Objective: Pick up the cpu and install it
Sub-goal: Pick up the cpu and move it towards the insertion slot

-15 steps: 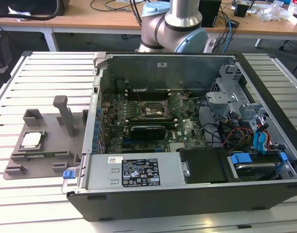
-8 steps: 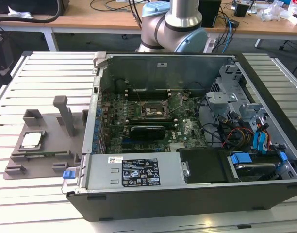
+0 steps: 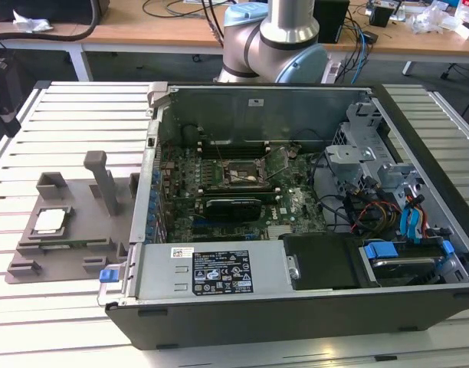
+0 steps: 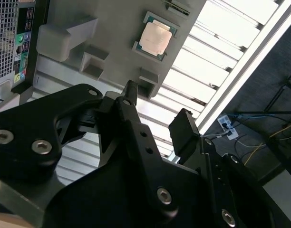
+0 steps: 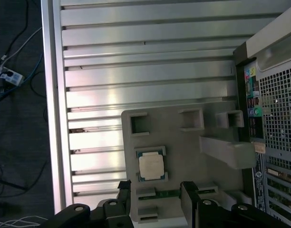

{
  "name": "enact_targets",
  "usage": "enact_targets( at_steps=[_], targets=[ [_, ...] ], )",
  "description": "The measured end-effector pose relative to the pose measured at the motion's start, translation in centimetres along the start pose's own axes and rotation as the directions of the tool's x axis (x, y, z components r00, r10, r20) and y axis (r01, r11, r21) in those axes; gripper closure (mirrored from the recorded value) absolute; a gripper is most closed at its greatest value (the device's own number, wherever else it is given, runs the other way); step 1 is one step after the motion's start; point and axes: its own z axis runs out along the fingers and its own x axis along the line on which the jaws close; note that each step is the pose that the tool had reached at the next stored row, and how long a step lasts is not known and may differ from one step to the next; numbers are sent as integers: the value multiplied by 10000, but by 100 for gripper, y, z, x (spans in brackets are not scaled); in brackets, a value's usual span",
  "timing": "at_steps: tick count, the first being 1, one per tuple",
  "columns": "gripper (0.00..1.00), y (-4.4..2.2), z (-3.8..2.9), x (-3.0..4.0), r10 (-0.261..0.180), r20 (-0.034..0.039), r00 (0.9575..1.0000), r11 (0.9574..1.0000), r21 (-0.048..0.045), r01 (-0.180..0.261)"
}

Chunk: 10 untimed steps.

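Silver slats of a metal table [image 3: 66,107] carry the whole scene, and behind it stands a wooden desk [image 3: 142,27] with cables. At the middle and right of the exterior view an open computer case [image 3: 296,307] lies on its side. Its motherboard [image 3: 219,222] faces up, and the black socket [image 3: 242,175] with a metal frame sits near the centre of the frame. The robot arm [image 3: 273,38] shows at the upper middle, behind the case.

At the lower left of the exterior view a grey holder plate [image 3: 81,222] rests on the table just beside the case. The cpu [image 3: 50,221] lies flat in a square pocket of this plate, with its silver top up.

In both wrist views the gripper [image 5: 155,190] [image 4: 157,102] is above the plate, and its black fingers [image 5: 187,194] [image 4: 131,95] stand partly open with nothing between them. The cpu [image 5: 151,166] [image 4: 155,38] is well below the fingertips, and they do not touch it. The perforated back wall of the case [image 5: 278,95] is also seen beside the plate.
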Motion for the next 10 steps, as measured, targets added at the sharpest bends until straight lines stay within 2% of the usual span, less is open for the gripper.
enact_targets(
  at_steps=[10],
  targets=[
    [45,-3,105,2,0,1,10000,10000,-1,0]
  ],
)
